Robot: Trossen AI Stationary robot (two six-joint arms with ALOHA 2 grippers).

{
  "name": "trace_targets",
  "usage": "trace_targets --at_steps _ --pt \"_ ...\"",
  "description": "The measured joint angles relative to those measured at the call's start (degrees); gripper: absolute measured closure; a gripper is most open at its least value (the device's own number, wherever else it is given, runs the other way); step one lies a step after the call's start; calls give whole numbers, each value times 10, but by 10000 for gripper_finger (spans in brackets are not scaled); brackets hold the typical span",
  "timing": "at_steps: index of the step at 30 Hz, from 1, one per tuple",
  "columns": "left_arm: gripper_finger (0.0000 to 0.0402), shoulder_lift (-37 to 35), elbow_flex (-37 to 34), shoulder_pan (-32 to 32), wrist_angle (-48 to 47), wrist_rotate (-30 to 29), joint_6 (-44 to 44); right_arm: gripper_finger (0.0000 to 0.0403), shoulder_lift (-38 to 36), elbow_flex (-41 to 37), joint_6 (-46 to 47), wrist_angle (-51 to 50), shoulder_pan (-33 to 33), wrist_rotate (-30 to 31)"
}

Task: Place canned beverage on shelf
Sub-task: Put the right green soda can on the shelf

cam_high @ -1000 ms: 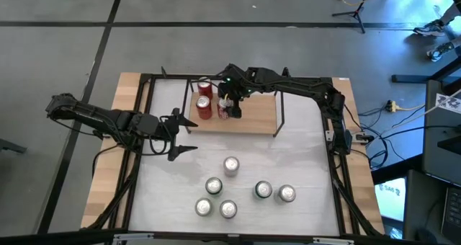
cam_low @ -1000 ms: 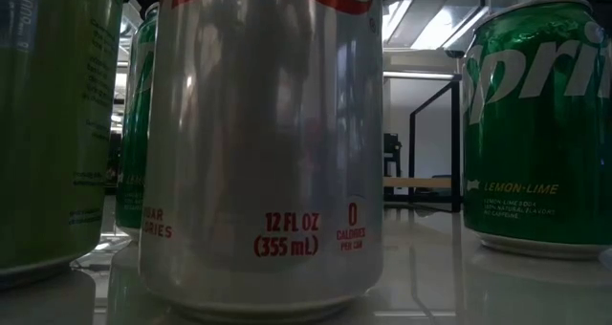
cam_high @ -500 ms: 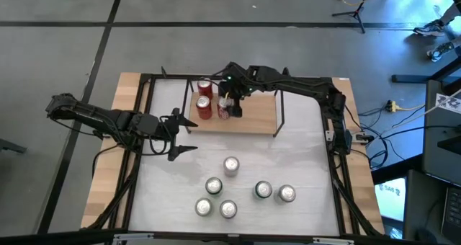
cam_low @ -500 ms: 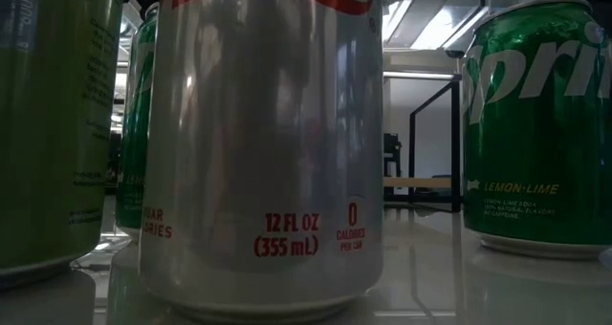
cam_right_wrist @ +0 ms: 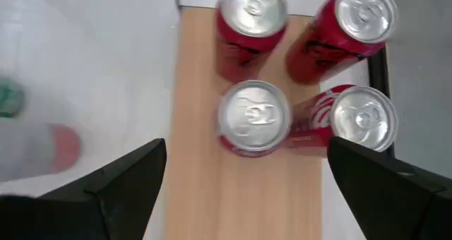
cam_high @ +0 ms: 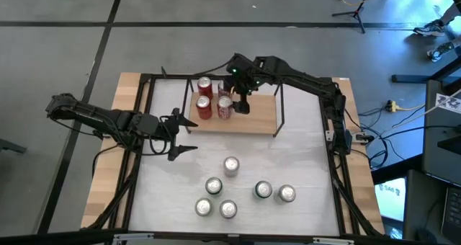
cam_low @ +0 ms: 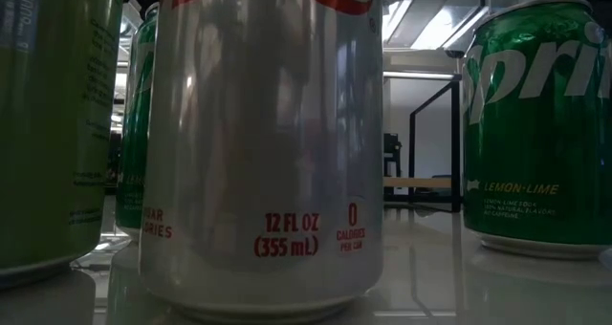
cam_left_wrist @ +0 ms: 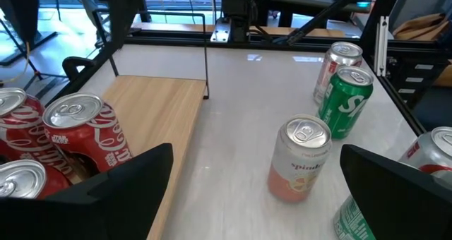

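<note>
A: What do you have at the near end of the table point(cam_high: 173, 194)?

B: You have six loose cans standing there. Two silver-topped ones sit nearest, side by side point(cam_high: 203, 207) point(cam_high: 228, 210), with another point(cam_high: 214, 185) just behind them. To their right stand a green can point(cam_high: 263, 191) and a silver one point(cam_high: 287, 194), close together. A pink-labelled can point(cam_high: 230, 166) stands alone a little farther in. In the low view a silver can point(cam_low: 268, 143) fills most of the frame, with green cans on both sides of it.

A: Where is your left gripper point(cam_high: 181, 135)?

B: It hangs over the table's left part, near the shelf's left end, pointing right. Its jaws are spread wide and hold nothing. Its own camera looks past the fingers point(cam_left_wrist: 106, 190) at the pink can point(cam_left_wrist: 299, 159) and a green can point(cam_left_wrist: 347, 102).

A: And the shelf point(cam_high: 259, 117)?

B: It stands at the far middle of the table. Four red cans are grouped on its left half, two in front point(cam_high: 204, 108) point(cam_high: 225, 108) and two behind point(cam_high: 204, 86) point(cam_high: 225, 90). Its right half is bare wood.

A: Your right gripper point(cam_high: 242, 101)?

B: It hovers above the shelf, just right of the front right red can point(cam_right_wrist: 254, 116). Its jaws are apart, gripping nothing, and the can stands free on the board point(cam_right_wrist: 247, 190).
</note>
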Motion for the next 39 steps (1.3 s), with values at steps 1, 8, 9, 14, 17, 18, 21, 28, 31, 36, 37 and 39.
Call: trace_targets --at_steps 1,8,9,14,17,18,21,28,31,36,37,39 --pt "5 0 0 0 0 0 0 17 0 10 5 -12 6 0" --pt "5 0 0 0 0 0 0 17 0 48 9 -64 74 -2" --pt "5 0 0 0 0 0 0 17 -1 48 10 -64 86 -2" --pt "5 0 0 0 0 0 0 17 -1 48 42 -73 142 -3" --pt "5 0 0 0 0 0 0 17 -1 48 56 -67 174 -3" --pt "5 0 0 0 0 0 0 17 -1 48 56 -67 184 -3" --pt "5 0 0 0 0 0 0 17 -1 48 56 -67 211 -3" --pt "5 0 0 0 0 0 0 17 0 48 112 -65 261 44" --pt "5 0 0 0 0 0 0 17 0 48 181 -74 277 61" --pt "5 0 0 0 0 0 0 17 0 48 253 -116 308 44" --pt "5 0 0 0 0 0 0 17 0 48 268 -122 316 43" --pt "5 0 0 0 0 0 0 17 0 48 304 -138 333 41"
